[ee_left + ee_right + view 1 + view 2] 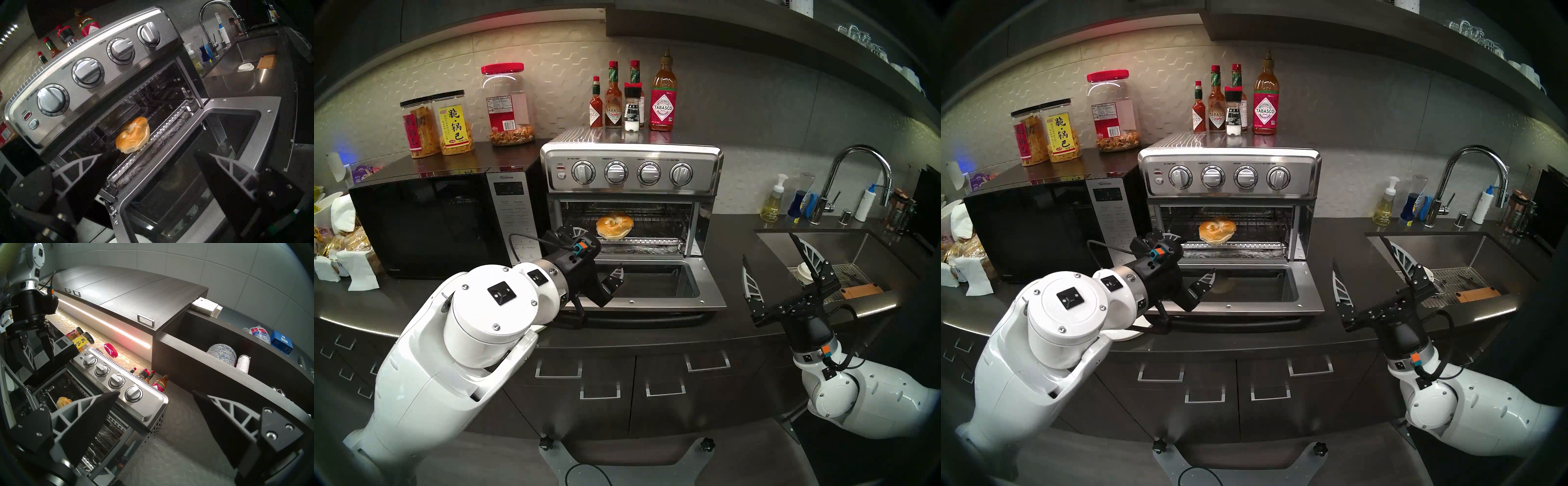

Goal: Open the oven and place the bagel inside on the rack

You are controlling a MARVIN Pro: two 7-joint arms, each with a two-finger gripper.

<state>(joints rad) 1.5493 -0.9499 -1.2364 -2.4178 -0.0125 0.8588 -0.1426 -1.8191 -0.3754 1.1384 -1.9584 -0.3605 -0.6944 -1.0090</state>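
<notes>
The stainless steel oven (631,176) stands in the middle of the counter with its glass door (653,281) dropped flat. The golden-brown bagel (614,225) (134,135) lies on the wire rack (656,224) inside, near the front rail and left of centre. My left gripper (595,253) (156,151) is open and empty over the door's left end, just in front of the bagel and not touching it. Off to the right of the oven, my right gripper (768,251) (156,392) is raised above the counter, open and empty.
A black microwave (432,220) adjoins the oven's left side, with snack jars (453,125) on top. Sauce bottles (663,98) stand on the oven. A foil-covered tray (639,249) lies under the rack. A sink (843,251) and faucet (863,169) are at right. A white plate (1131,334) shows under my left arm.
</notes>
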